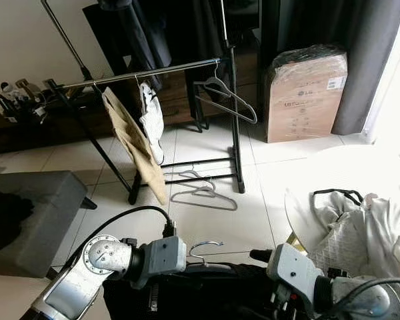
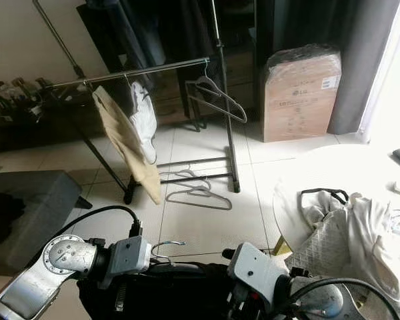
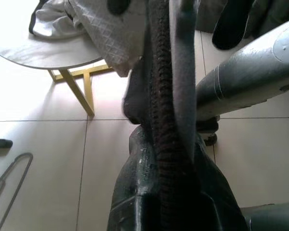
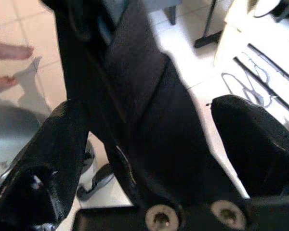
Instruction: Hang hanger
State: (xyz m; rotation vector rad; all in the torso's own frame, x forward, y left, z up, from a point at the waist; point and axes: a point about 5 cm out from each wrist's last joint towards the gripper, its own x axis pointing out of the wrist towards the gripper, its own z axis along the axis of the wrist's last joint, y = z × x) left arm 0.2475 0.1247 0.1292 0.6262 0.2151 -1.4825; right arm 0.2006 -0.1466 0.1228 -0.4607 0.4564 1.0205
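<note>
Low in front of me hangs a grey hanger, its metal hook [image 1: 203,248] up, with a dark knitted garment [image 1: 207,293] on it. My left gripper [image 3: 168,159] is shut on the hanger's grey arm [image 3: 183,72] and the knit along it. On the other side my right gripper [image 4: 149,120] is open, and the dark garment runs between its two spread fingers [image 4: 250,144]. The clothes rack's rail [image 1: 153,71] crosses ahead, carrying a beige garment [image 1: 133,143], a white garment [image 1: 151,117] and an empty grey hanger [image 1: 223,93].
Two hangers [image 1: 203,193] lie on the tiles by the rack's base. A grey ottoman [image 1: 33,213] is at my left, a wrapped cardboard box [image 1: 307,97] at the back right. A round table [image 1: 300,200] with heaped clothes [image 1: 360,227] is at my right. A person's bare feet [image 4: 9,50] stand nearby.
</note>
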